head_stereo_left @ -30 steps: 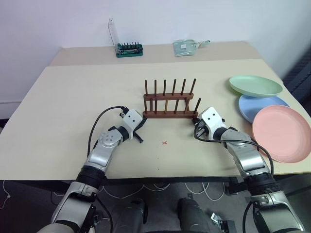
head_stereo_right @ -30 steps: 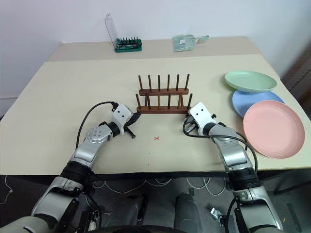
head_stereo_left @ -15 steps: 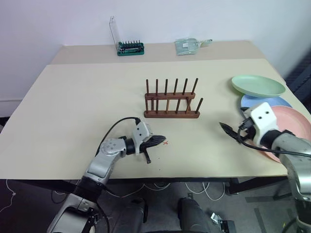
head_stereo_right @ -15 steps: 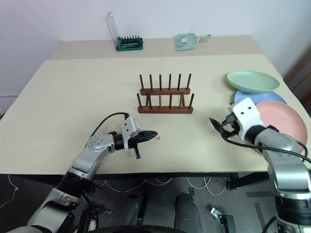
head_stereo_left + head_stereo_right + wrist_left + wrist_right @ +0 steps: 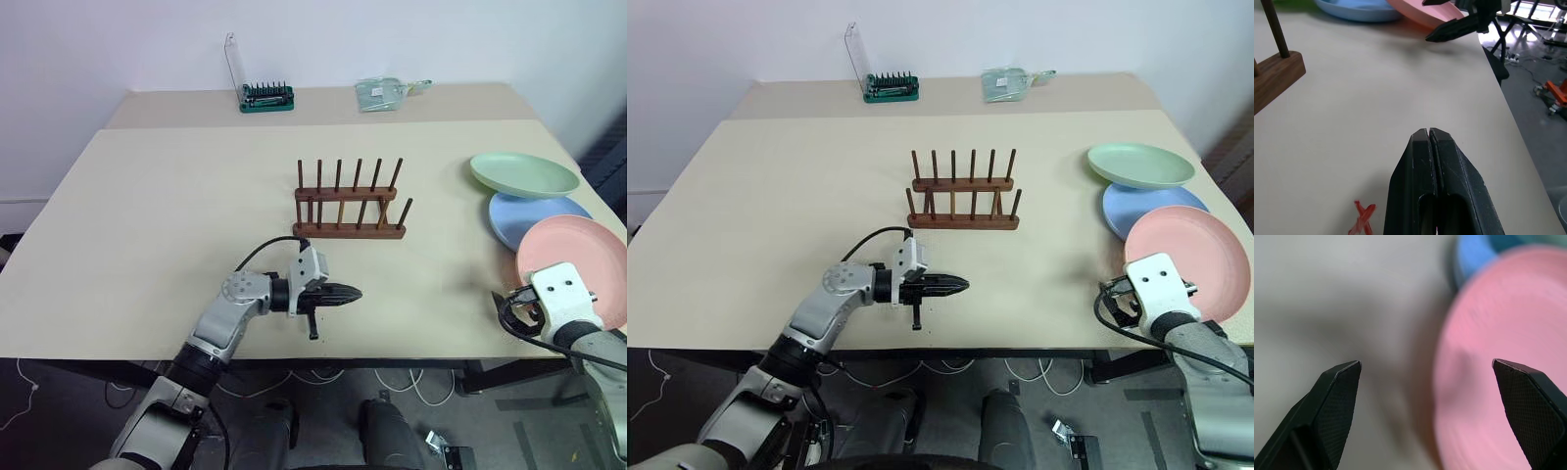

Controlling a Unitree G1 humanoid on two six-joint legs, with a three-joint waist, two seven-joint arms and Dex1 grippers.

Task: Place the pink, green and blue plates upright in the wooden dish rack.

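The wooden dish rack (image 5: 350, 204) stands empty at the table's middle. At the right lie the green plate (image 5: 523, 174), the blue plate (image 5: 537, 217) and the pink plate (image 5: 578, 259), flat and overlapping, pink nearest. My right gripper (image 5: 1425, 363) is open wide at the pink plate's (image 5: 1488, 382) near left rim, one finger over the table and one over the plate. My left gripper (image 5: 1428, 131) is shut on nothing. It points right, low over the table in front of the rack (image 5: 1276, 73).
A green bit holder (image 5: 265, 96) with a clear lid and a clear packet (image 5: 384, 91) sit at the table's back. A red cross (image 5: 1364, 215) is marked under my left gripper. The table's front edge runs close to both grippers.
Both grippers have left the rack's ends. The left drew back toward the front edge and swung to point right. The right moved right to the pink plate and opened.
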